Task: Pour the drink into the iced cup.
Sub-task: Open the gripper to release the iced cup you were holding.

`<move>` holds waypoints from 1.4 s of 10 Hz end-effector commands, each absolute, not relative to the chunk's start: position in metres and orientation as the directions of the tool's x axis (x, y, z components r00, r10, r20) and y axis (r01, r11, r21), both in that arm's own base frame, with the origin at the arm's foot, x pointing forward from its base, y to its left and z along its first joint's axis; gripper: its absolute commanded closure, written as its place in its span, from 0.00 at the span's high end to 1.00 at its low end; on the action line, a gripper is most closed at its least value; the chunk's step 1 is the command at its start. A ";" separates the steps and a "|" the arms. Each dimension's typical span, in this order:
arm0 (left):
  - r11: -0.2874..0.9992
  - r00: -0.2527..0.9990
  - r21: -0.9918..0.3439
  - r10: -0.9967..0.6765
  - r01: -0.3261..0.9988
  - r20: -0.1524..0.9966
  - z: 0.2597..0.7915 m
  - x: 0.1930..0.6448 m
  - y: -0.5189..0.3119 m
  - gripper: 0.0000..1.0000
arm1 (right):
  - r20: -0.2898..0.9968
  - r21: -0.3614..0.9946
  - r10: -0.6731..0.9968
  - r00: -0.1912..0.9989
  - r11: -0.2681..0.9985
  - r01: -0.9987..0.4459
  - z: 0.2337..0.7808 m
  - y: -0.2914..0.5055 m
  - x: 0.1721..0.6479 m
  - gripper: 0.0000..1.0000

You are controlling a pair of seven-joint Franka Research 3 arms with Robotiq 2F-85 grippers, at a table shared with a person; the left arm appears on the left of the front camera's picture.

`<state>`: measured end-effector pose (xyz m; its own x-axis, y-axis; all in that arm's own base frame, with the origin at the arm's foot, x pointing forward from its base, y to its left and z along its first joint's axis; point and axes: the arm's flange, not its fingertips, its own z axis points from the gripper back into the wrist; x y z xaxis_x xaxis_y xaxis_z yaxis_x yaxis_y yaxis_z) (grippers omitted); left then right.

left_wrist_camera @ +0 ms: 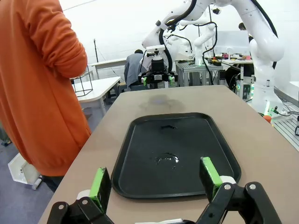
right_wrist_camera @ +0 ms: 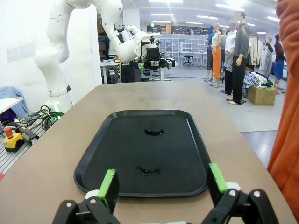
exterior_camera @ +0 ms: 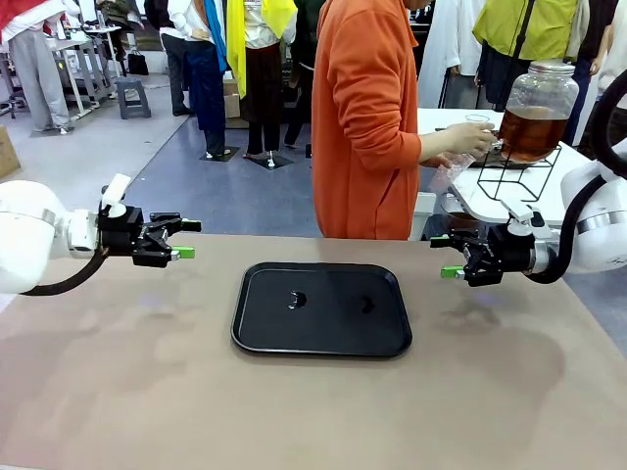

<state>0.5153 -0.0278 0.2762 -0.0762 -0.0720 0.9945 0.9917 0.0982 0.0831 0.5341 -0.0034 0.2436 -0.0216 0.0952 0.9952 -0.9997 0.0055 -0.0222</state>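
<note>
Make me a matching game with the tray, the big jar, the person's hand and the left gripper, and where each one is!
Things:
1. tray
2. jar
3. hand
4. left gripper

Places:
A. on a black wire stand on the white side table
B. hanging open above the brown table, left of the tray
C. flat in the middle of the brown table
D. holding a clear cup at the jar's tap

Pairs: 1-C, 2-A, 3-D, 4-B
</note>
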 end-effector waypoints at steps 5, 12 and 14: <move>0.102 -0.070 0.077 -0.065 0.992 0.995 0.277 0.515 -0.029 1.00 | 0.995 -0.020 0.096 -0.019 0.005 -1.000 0.246 -0.002 0.535 1.00; 0.102 -0.070 0.077 -0.065 0.992 0.995 0.277 0.515 -0.029 1.00 | 0.995 -0.020 0.096 -0.019 0.005 -1.000 0.246 -0.002 0.535 1.00; 0.102 -0.070 0.077 -0.065 0.992 0.995 0.277 0.515 -0.029 1.00 | 0.995 -0.020 0.096 -0.019 0.005 -1.000 0.246 -0.002 0.535 1.00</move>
